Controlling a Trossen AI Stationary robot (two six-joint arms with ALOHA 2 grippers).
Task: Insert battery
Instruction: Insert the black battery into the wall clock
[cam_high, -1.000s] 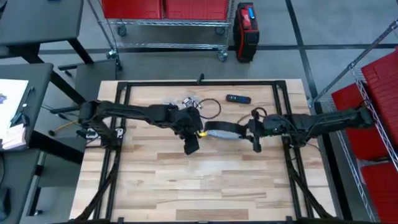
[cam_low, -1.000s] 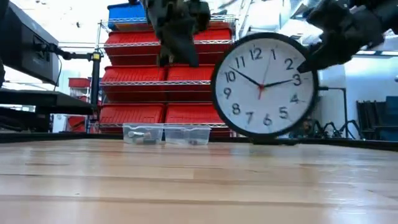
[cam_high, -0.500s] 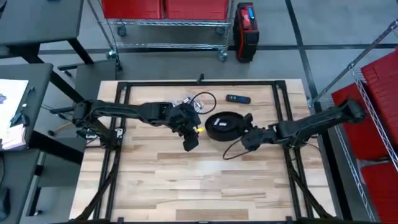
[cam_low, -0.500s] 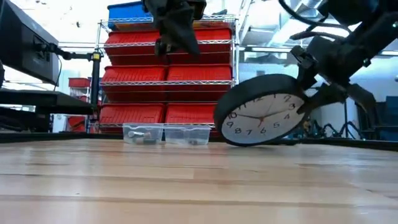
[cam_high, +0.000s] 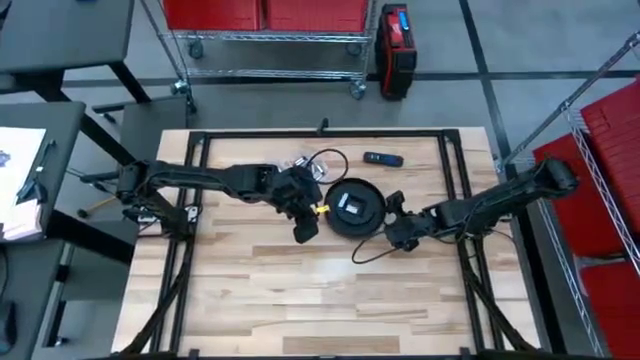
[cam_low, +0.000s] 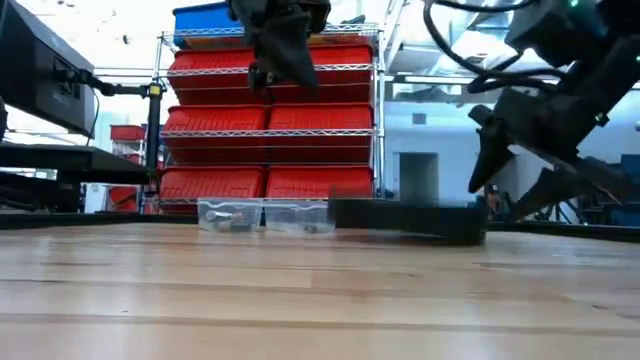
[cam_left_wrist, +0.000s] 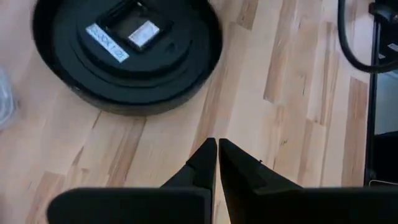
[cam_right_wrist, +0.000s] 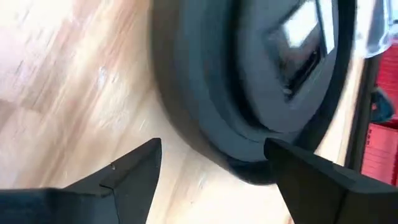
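The black round clock (cam_high: 355, 208) lies face down on the wooden table, its back and the open battery bay (cam_left_wrist: 132, 30) turned up. Just off its left rim and well above the table hangs my left gripper (cam_high: 308, 226), shut, with nothing showing between its fingers (cam_left_wrist: 216, 158). My right gripper (cam_high: 390, 226) stands open at the clock's right rim (cam_right_wrist: 239, 155), a little above it in the low view (cam_low: 520, 175). Its fingers are apart from the rim. The battery cannot be made out.
Two small clear boxes (cam_low: 268, 215) sit on the table behind the clock, beside a looped black cord (cam_high: 335, 165). A dark remote-like bar (cam_high: 383, 159) lies at the far edge. A slack cable (cam_high: 365, 245) trails from my right arm. The near half of the table is bare wood.
The clock, which my right gripper held upright by its right rim, has tipped over forward and now lies flat, face down. My right gripper has gone down toward the near edge with it and has let go, standing open beside the rim.
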